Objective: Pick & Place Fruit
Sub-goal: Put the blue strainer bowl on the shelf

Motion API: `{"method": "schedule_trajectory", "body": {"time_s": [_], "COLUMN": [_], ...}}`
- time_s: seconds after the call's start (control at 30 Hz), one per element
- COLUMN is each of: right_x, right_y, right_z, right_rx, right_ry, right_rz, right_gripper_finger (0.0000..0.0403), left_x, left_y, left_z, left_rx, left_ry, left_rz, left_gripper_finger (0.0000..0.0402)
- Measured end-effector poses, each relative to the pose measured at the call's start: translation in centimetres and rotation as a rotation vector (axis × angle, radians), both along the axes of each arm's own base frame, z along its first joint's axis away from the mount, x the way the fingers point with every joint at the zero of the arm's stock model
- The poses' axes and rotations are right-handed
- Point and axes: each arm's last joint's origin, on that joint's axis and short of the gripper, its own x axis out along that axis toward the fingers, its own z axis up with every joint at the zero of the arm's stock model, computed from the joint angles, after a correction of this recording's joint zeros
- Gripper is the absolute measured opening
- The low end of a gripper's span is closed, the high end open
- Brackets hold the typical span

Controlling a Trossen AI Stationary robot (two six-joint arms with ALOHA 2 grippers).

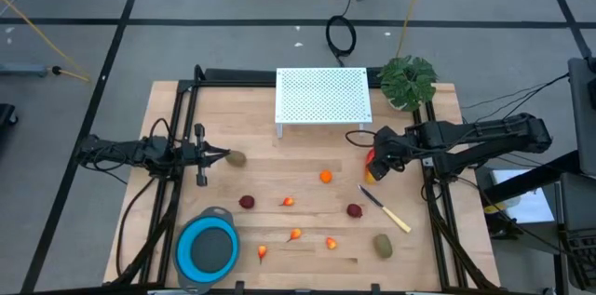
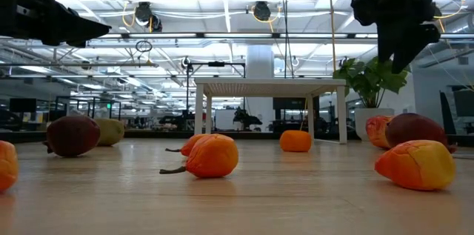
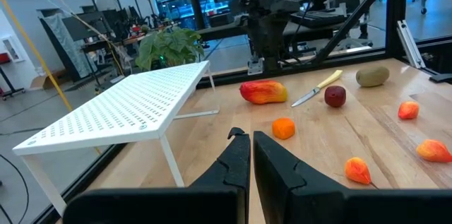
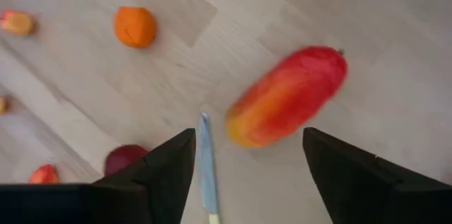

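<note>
Little looks done: the blue bowl (image 1: 209, 248) at lower left holds nothing, all fruit lies loose on the desk (image 1: 307, 239), the right claw (image 1: 374, 167) hangs wide above the red-yellow fruit (image 1: 373, 168) at centre right, and the left claw (image 1: 223, 155) waits shut at left.

Lying on the bench (image 1: 186, 118) are one elongated red-yellow fruit (image 1: 373, 167), two brown-green ovals (image 1: 237, 157) (image 1: 383, 245), two dark red balls (image 1: 247, 202) (image 1: 355, 209), one round orange piece (image 1: 326, 177) and four tiny orange-red bits (image 1: 288, 202) (image 1: 294, 234) (image 1: 331, 243) (image 1: 262, 252). One knife (image 1: 386, 209), one blue bowl (image 1: 208, 248), one white perforated stand (image 1: 322, 96) and one potted plant (image 1: 408, 80) are sitting there too.
</note>
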Motion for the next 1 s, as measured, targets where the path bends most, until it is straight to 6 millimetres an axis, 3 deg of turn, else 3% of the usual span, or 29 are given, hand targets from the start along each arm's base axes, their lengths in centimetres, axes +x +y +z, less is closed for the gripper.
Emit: {"method": "schedule_trajectory", "body": {"time_s": [0.2, 0.43, 0.67, 0.83, 1.0], "right_x": [0.6, 0.7, 0.3, 0.0, -0.1], "right_y": [0.0, 0.0, 0.0, 0.0, 0.0], "right_z": [0.2, 0.3, 0.0, -1.2, -2.3], "right_rx": [-0.03, -0.014, 0.022, 0.054, 0.062], "right_ry": [-0.059, -0.078, -0.04, -0.004, 0.004], "right_rz": [0.084, 0.047, -0.05, -0.148, -0.17], "right_gripper_finger": [0.0254, 0.0262, 0.0334, 0.0391, 0.0393], "left_x": [0.0, 0.0, 0.0, 0.0, 0.0], "left_y": [0.0, 0.0, 0.0, 0.0, 0.0], "left_z": [0.0, 0.0, 0.0, 0.0, 0.0], "left_rx": [0.0, 0.0, 0.0, 0.0, 0.0], "left_ry": [0.0, 0.0, 0.001, 0.0, 0.0], "left_rz": [0.0, -0.001, -0.001, -0.001, -0.001], "left_gripper_finger": [0.0021, 0.0021, 0.0021, 0.0021, 0.0021]}}
